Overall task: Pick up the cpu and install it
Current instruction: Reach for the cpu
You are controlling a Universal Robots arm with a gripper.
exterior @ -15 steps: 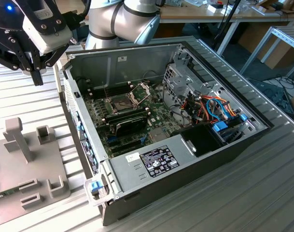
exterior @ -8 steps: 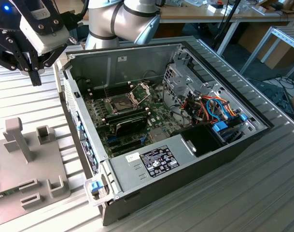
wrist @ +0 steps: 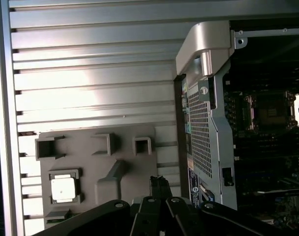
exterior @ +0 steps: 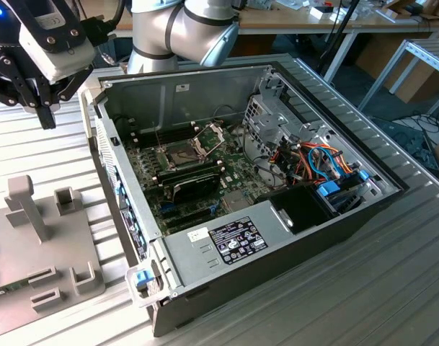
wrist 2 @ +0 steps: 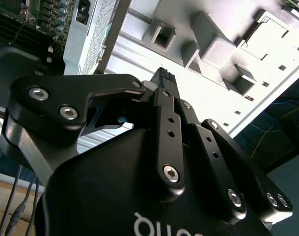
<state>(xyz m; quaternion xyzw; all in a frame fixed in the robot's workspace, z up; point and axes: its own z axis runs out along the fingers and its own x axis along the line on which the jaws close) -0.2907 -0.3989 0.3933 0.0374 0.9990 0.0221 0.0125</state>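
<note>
The gripper [wrist: 159,183] hangs with its fingertips pressed together on nothing, over the slatted table [wrist: 90,73] beside the open computer case [exterior: 169,90] — the cpu [wrist: 62,189] lies flat in a square pocket of the grey holder tray [wrist: 105,162], well apart from the motherboard's open socket [exterior: 182,153].
</note>
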